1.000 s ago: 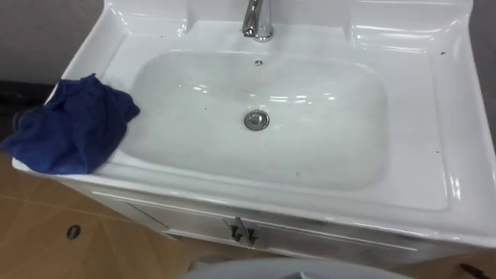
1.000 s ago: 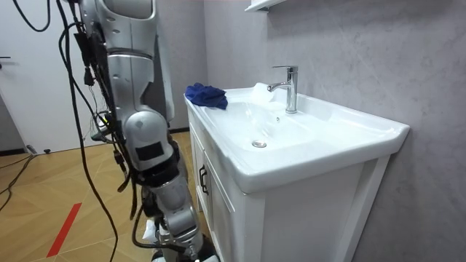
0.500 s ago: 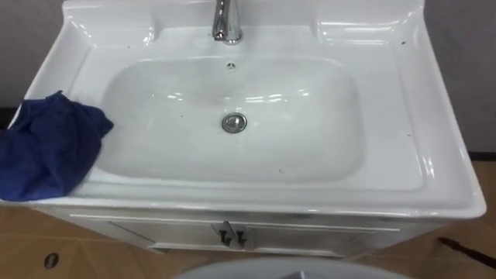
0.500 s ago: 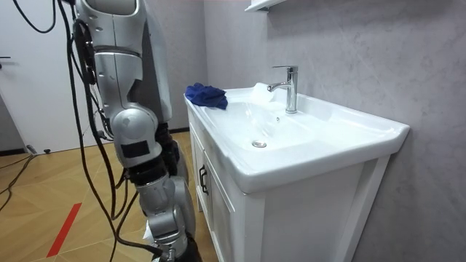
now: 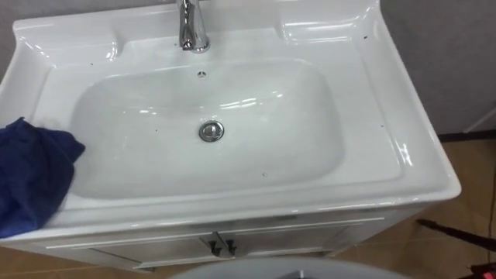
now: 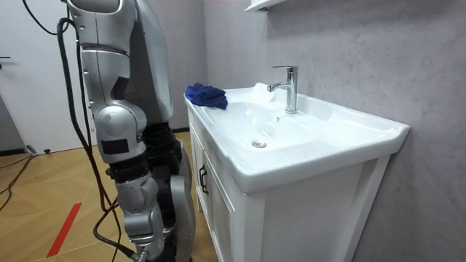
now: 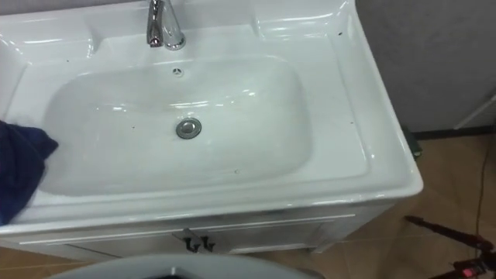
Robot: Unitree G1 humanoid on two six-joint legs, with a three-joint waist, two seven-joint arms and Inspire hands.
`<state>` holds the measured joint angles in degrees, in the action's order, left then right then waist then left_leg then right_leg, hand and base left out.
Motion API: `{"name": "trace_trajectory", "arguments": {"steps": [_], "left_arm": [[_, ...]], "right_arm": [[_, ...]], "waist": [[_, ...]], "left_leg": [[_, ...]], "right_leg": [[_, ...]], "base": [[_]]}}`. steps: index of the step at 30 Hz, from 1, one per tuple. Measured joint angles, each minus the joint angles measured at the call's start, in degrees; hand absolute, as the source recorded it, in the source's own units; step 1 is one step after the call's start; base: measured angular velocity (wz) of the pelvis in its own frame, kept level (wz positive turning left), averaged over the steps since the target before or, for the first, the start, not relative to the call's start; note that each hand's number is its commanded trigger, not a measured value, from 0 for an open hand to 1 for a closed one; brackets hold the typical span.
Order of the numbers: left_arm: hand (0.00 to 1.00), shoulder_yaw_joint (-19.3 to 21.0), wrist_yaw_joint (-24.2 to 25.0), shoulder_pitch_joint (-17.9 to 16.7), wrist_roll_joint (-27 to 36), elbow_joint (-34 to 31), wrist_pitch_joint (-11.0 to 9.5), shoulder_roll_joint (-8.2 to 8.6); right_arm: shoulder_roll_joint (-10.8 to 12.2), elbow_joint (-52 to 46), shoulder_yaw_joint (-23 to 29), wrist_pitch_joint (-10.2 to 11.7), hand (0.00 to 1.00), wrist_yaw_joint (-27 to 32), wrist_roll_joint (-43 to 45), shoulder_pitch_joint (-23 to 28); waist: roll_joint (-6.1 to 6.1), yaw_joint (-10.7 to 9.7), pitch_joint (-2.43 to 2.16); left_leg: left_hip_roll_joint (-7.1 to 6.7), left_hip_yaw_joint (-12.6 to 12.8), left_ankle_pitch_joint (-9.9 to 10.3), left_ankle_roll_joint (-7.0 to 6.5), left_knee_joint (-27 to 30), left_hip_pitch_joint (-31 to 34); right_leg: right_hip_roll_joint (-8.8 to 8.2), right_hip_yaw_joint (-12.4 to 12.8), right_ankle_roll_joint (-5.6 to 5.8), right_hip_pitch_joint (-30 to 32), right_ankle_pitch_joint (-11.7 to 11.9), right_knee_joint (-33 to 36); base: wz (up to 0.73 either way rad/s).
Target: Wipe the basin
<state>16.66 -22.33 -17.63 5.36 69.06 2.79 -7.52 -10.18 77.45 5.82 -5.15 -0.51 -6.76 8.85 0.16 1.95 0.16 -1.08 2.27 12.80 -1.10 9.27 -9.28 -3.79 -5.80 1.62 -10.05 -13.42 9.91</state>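
Note:
A white basin point(image 5: 271, 132) with a chrome drain point(image 5: 211, 131) and a chrome faucet point(image 5: 192, 27) lies below me. A crumpled dark blue cloth point(image 5: 31, 182) rests on the basin's left rim, partly over the front left corner, with nothing touching it. In the room view the cloth point(image 6: 206, 95) lies at the far end of the vanity. I stand at the vanity's front, a step off it. My right arm hangs at my side, and its hand point(image 6: 149, 253) is cut by the room view's lower edge.
The white cabinet under the basin has two small dark door handles point(image 5: 219, 246). A grey wall stands behind the faucet and a shelf point(image 6: 262, 4) hangs above it. Wooden floor point(image 5: 465, 186) shows past the basin's right end.
The eye view has swung to the right, so basin and cloth sit further left in it. In the room view my body has shifted toward that view's left; the cloth has not moved.

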Motion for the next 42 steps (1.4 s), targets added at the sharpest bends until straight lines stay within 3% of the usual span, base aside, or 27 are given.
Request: {"name": "trace_trajectory", "arguments": {"steps": [8,27,38,42], "left_arm": [[0.0,0.2,2.2,0.1,0.1,2.0,1.9,-0.04],[0.0,-0.2,8.1,3.2,-3.7,2.6,3.9,-0.01],[0.0,-4.3,12.3,4.7,-5.1,2.5,4.4,-0.15],[0.0,-5.9,15.2,4.7,-5.1,2.8,5.6,-0.19]], "right_arm": [[0.3,-1.3,-0.1,-0.8,0.0,0.4,-1.8,-0.3],[0.6,-1.3,-0.6,-0.7,0.0,0.9,-5.3,-0.6],[0.3,-1.1,-2.3,-0.6,0.0,0.6,-6.3,-0.9],[0.3,-1.0,-2.3,-1.2,0.0,0.5,-6.3,-0.9]], "waist": [[-0.31,0.1,-0.06],[-0.64,-0.1,0.01],[-0.4,-0.4,0.04],[-0.49,-0.4,0.09]], "left_leg": [[-0.21,0.9,0.8,-0.49,0.4,0.2],[0.32,2.5,1.0,-0.65,0.6,0.6],[0.31,2.8,1.4,-0.82,1.6,1.5],[0.33,2.8,1.5,-0.89,1.7,1.6]], "right_leg": [[-0.23,0.8,0.54,0.2,0.3,0.1],[-0.13,1.2,0.69,1.3,0.5,0.9],[-0.15,1.0,0.74,2.0,0.5,1.8],[-0.24,1.0,0.79,2.1,0.6,1.9]], "base": [[-0.06],[-0.02],[-0.01],[0.0]]}}
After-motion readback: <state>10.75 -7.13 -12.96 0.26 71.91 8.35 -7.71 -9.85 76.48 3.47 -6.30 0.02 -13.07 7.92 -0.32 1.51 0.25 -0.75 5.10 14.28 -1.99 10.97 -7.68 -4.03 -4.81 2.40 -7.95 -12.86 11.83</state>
